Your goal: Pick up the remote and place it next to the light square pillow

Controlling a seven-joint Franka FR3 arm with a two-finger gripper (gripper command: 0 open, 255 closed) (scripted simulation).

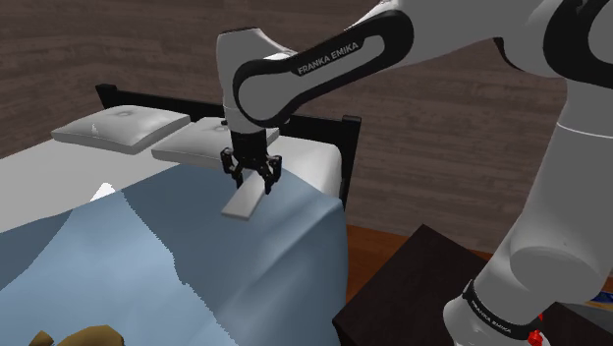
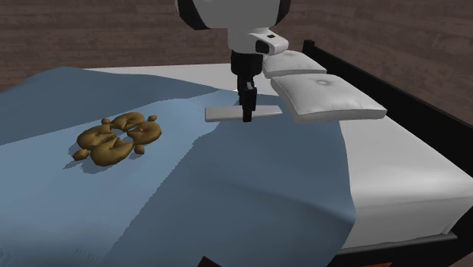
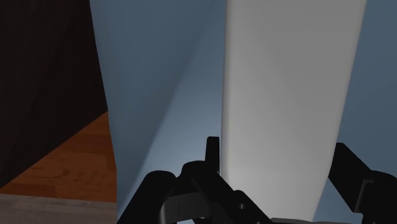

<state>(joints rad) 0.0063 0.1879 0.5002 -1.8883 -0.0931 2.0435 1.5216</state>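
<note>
The remote (image 1: 242, 203) is a flat, pale grey slab, and my black gripper (image 1: 251, 179) is shut on its end nearest the pillows. It hangs low over the blue blanket (image 1: 147, 256); I cannot tell whether it touches. In the second exterior view the remote (image 2: 224, 113) lies level in the gripper (image 2: 247, 115), just beside a white square pillow (image 2: 327, 96). A second white pillow (image 2: 292, 62) lies behind that one. In the wrist view the fingers (image 3: 213, 151) clasp the remote (image 3: 286, 89) on both sides. The same pillows (image 1: 199, 144) (image 1: 120, 126) sit at the head of the bed.
A brown plush toy (image 2: 117, 138) lies on the blanket, away from the gripper. A dark headboard (image 1: 324, 123) runs behind the pillows. Beside the bed stands a dark nightstand (image 1: 413, 285) on a wooden floor (image 3: 70, 159). The blanket's edge drops off close to the gripper.
</note>
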